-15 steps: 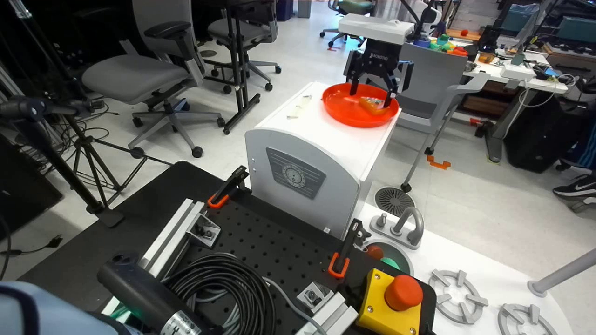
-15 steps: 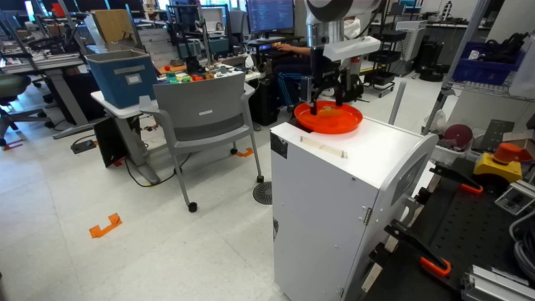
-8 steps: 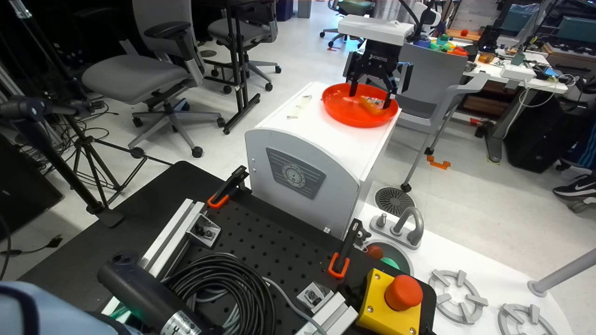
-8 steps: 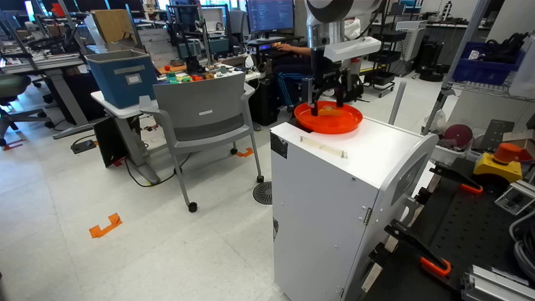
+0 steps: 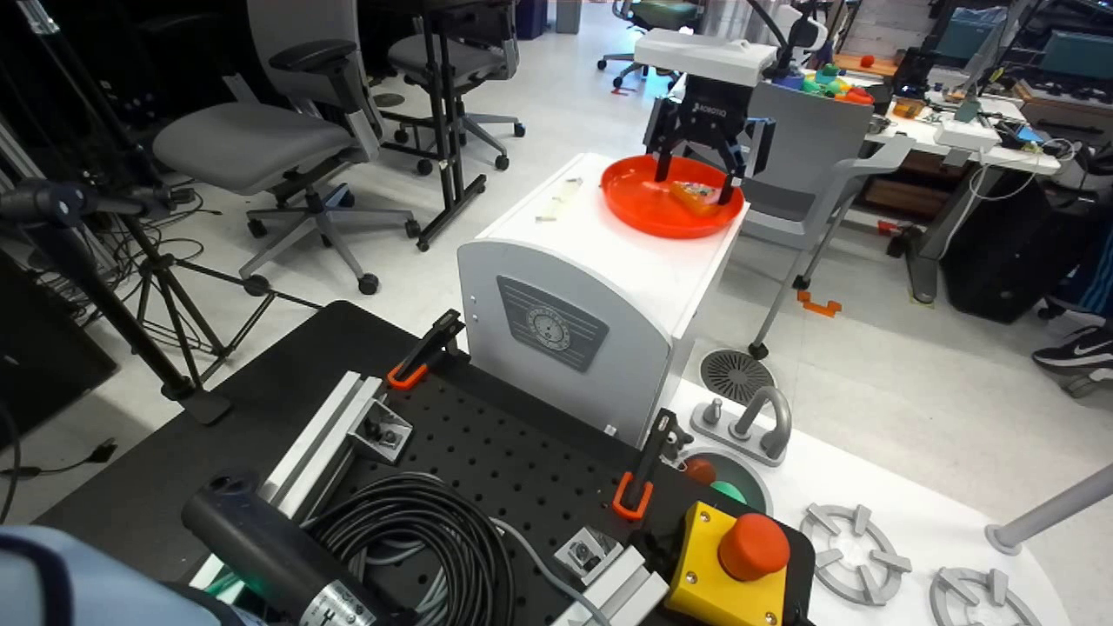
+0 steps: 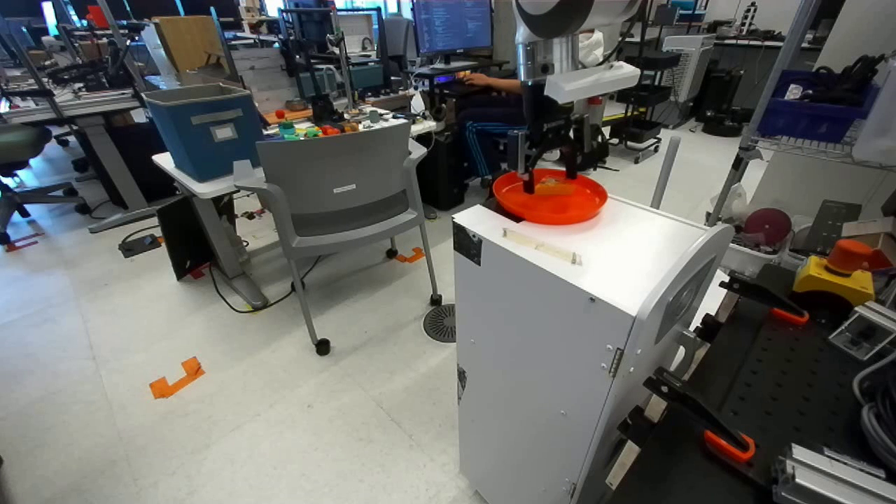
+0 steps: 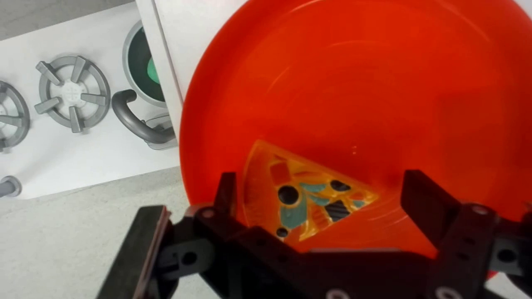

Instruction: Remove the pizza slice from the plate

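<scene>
Pizza slice (image 7: 305, 189), wedge-shaped, in orange plate (image 7: 353, 91); gripper (image 7: 319, 182), black, jaws spread wide either side of the slice

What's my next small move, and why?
Probably ease the hand shut: in the wrist view, the toy pizza slice lies on the orange plate between the open fingers, spanning much of that gap. Their exact height is unclear.
</scene>
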Robot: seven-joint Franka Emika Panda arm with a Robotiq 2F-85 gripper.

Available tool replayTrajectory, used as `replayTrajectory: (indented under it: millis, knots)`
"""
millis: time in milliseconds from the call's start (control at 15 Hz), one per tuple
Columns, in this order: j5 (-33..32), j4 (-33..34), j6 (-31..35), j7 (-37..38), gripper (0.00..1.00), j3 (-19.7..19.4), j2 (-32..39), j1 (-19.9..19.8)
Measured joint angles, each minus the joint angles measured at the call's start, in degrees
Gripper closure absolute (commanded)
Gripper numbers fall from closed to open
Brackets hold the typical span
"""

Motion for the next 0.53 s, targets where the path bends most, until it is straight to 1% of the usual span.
replayTrajectory:
  millis: [533]
  knots:
    - [0.0, 0.0, 0.0, 0.0, 0.0, 0.0, 0.0, -0.4]
